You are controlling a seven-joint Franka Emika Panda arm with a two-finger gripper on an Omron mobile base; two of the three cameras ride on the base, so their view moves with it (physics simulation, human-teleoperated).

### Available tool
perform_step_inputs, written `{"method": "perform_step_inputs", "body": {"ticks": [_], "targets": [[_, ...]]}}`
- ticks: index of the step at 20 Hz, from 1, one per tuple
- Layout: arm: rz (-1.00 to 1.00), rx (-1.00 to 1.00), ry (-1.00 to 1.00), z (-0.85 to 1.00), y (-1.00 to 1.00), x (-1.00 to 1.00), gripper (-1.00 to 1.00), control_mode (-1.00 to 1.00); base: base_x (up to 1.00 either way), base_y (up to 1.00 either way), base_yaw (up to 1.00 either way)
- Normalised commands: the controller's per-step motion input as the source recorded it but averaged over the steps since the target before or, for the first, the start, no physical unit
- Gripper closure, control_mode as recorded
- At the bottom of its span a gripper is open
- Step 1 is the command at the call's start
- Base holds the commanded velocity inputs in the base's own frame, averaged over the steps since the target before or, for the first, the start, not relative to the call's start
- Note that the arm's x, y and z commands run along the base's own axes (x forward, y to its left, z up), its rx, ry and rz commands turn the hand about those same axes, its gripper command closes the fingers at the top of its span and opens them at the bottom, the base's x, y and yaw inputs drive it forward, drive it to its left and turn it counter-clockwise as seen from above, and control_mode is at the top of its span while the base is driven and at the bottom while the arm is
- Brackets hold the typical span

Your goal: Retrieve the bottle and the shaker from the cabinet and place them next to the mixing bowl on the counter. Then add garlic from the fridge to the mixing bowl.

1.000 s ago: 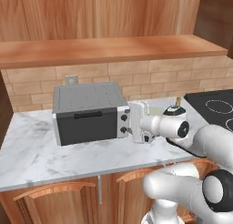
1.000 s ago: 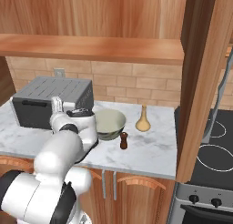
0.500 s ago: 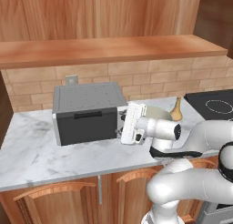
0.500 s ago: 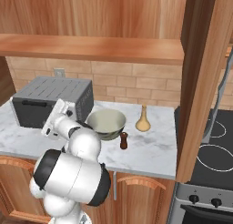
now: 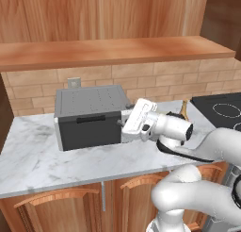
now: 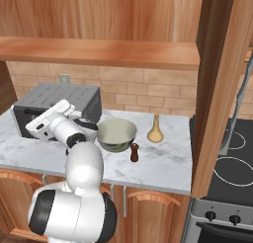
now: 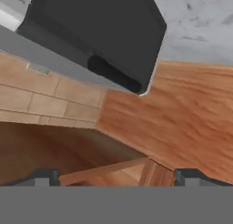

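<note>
On the marble counter (image 6: pixel 163 163) a grey-green mixing bowl (image 6: pixel 116 134) stands right of the toaster oven. Just right of the bowl is the tan, gourd-shaped bottle (image 6: pixel 155 130). The small dark shaker (image 6: pixel 134 152) stands in front of the bowl's right side. My gripper (image 7: pixel 117 177) is open with nothing between its fingertips (image 7: pixel 43 176). The white hand (image 5: pixel 140 120) hovers in front of the toaster oven's right end, left of the bowl and apart from it. In the left base view my arm hides the bowl and most of the shaker (image 5: pixel 184 109). Garlic and fridge are out of view.
A dark grey toaster oven (image 5: pixel 89 115) sits at the counter's back left. A wooden shelf (image 5: pixel 113 52) runs above the brick wall. A black stovetop (image 6: pixel 232 158) lies to the right, behind a tall wooden panel (image 6: pixel 217 89). Cabinet doors (image 5: pixel 56 207) are below the counter.
My hand has swung left from beside the bowl to the front of the toaster oven, and the arm has turned with it. The jaws stayed open. Bottle, shaker and bowl have not moved.
</note>
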Motion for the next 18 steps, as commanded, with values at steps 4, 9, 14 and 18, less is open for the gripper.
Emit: {"method": "perform_step_inputs", "body": {"ticks": [4, 9, 14, 18], "targets": [[0.14, 0.34, 0.41, 1.00, -0.23, -0.13, -1.00, -1.00, 0.00, 0.00, 0.00], [0.13, 0.21, 0.52, 1.00, -0.28, -0.16, -1.00, -1.00, 0.00, 0.00, 0.00], [0.12, 0.15, 0.58, 1.00, -0.28, -0.24, -1.00, -1.00, 0.00, 0.00, 0.00], [0.13, 0.15, 0.61, 1.00, -0.24, -0.27, -1.00, -1.00, 0.00, 0.00, 0.00]]}}
